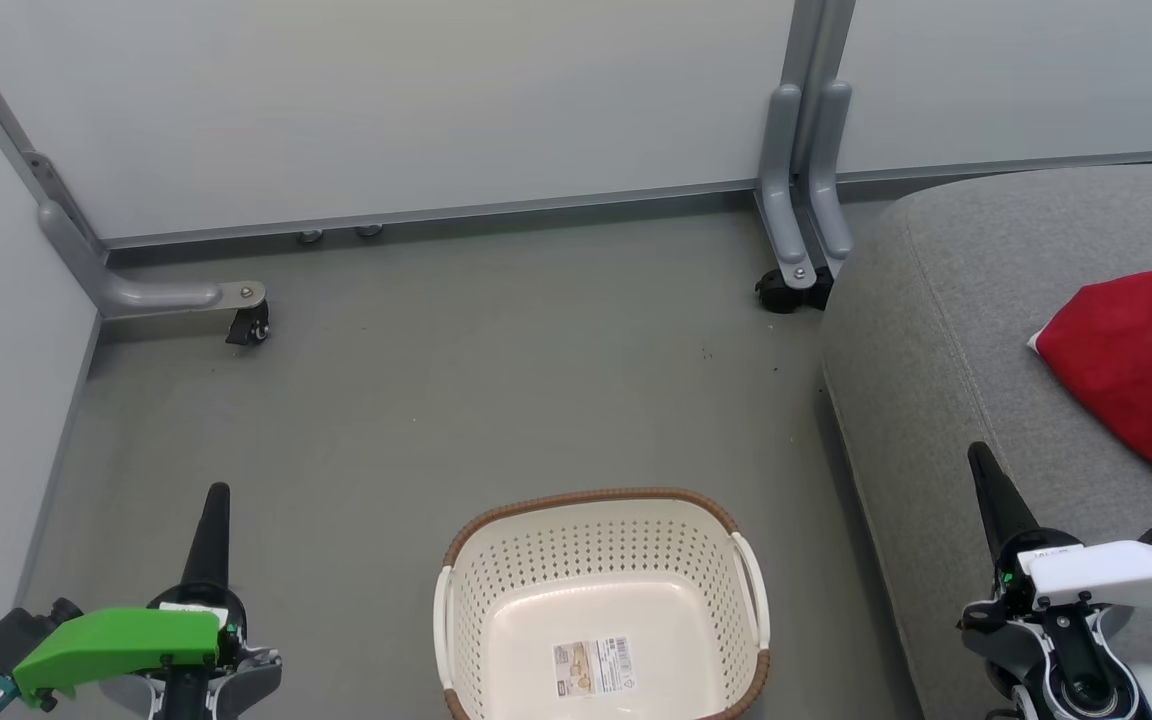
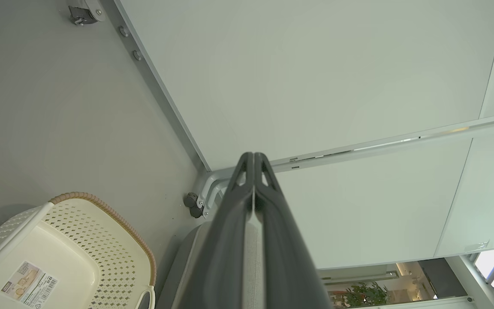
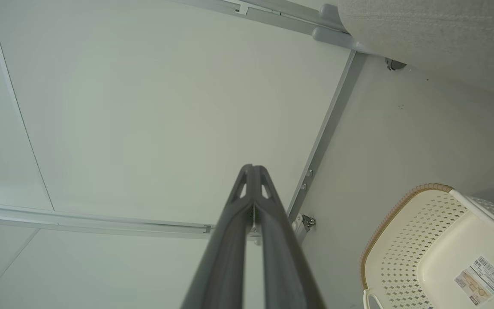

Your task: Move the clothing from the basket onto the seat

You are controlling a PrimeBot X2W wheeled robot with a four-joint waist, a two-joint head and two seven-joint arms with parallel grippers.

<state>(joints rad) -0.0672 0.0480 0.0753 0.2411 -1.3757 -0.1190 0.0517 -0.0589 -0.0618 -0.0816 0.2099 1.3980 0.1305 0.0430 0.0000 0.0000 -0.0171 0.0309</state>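
Head view. Cream perforated plastic basket with brown woven-look rim (image 1: 586,497) stands on the grey floor (image 1: 496,400) at 6 o'clock. Its cream bottom shows, with a paper label sticker (image 1: 593,667) lying flat on it. Large grey woven-fabric seat cushion (image 1: 936,380) spans 3 to 5 o'clock, near the basket, with a narrow strip of floor between them. Soft bright red clothing (image 1: 1146,370) lies on the seat at 3 o'clock, cut by the frame edge, with a small white corner at its 9 o'clock tip. One garment or two: cannot tell.

Left gripper (image 1: 218,495) is at 7 o'clock over the floor, below it a green wrist cover (image 1: 116,640). Its two dark fingers are pressed together tip to tip. Right gripper (image 1: 978,455) is at 4 o'clock over the seat's near edge, with a white wrist cover (image 1: 1106,572). Its fingers are likewise pressed together.

Surroundings: pale partition panels (image 1: 436,100) wall the floor at 12 and 9 o'clock. A grey metal partition foot with black caster (image 1: 246,325) sits at 10 o'clock. A second grey post with caster (image 1: 786,285) stands at 1 o'clock, close against the seat's far corner.
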